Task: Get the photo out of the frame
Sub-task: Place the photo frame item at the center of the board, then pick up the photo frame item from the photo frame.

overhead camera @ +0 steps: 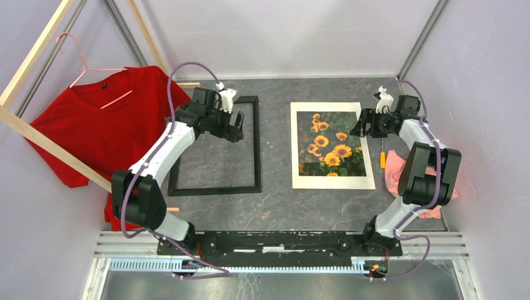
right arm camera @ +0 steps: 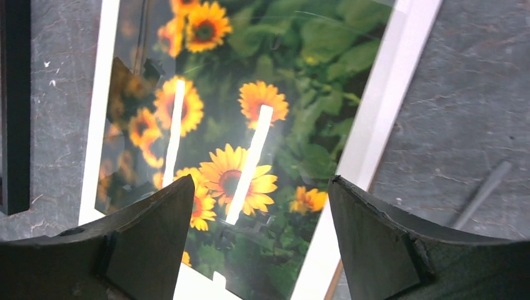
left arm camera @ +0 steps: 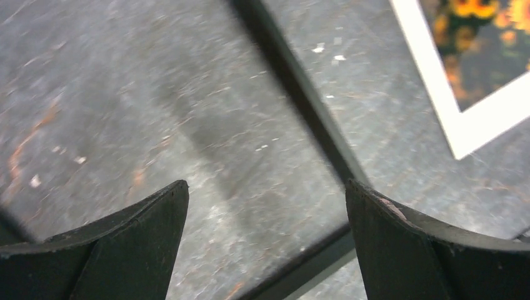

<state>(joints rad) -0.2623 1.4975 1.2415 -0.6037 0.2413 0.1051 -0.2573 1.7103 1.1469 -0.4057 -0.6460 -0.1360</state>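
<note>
The black frame [overhead camera: 257, 156] lies flat and empty on the dark table, left of centre. My left gripper [overhead camera: 232, 128] hovers open over its upper right part. In the left wrist view, the left gripper [left arm camera: 267, 187] has nothing between its fingers, and the frame's bars [left arm camera: 300, 94] run across the bare tabletop beneath. The sunflower photo [overhead camera: 331, 145] lies right of the frame inside a white mat [overhead camera: 300, 181]. Over the photo's right side, my right gripper [overhead camera: 359, 125] is open. The right wrist view shows the glossy photo [right arm camera: 250, 125] below the empty right gripper [right arm camera: 261, 181].
A red T-shirt [overhead camera: 106, 125] hangs on a pale wooden rack [overhead camera: 37, 140] at the left. An orange-handled screwdriver [overhead camera: 382, 156] and a pink cloth [overhead camera: 400, 172] lie right of the mat. A brown board edge [right arm camera: 334, 281] shows under the mat [right arm camera: 375, 112].
</note>
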